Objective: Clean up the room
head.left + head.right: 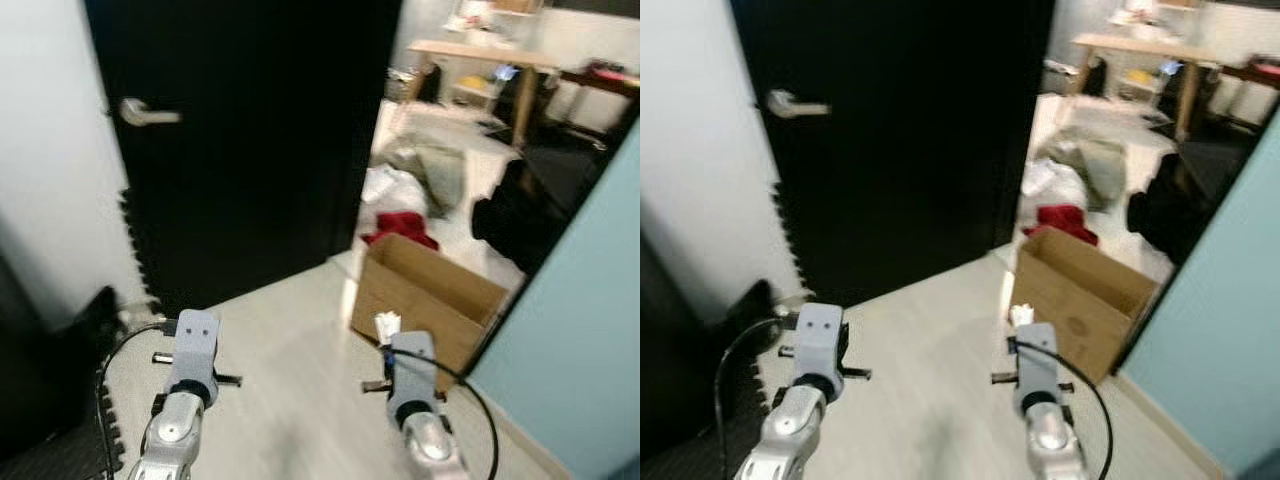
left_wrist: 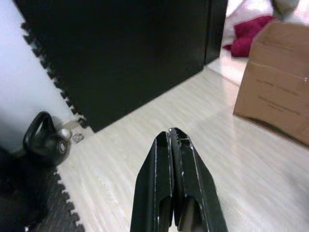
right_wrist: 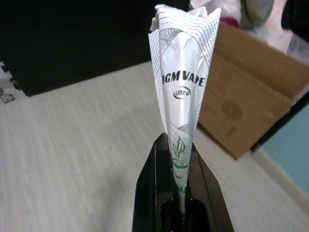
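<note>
the right gripper is pinching a crumpled white wrapper printed with dark letters and a green leaf mark, its two black fingers pressing on the wrapper's lower end while the rest is sticking up past the tips; in the head views the wrapper is showing as a small white scrap above the right arm, hanging over the pale wooden floor just beside a cardboard box; the box is sitting open on the floor at the doorway, near the light blue wall on the right; the left gripper is hovering over the floor with its fingers pressed together and holding nothing; a black door with a silver handle is standing ahead; a black kettlebell is resting by the door's foot beside black foam mats; past the box a red cloth, a white bag and a grey-green cushion are lying on the floor of the far room, blurred; a wooden table is standing further back.
</note>
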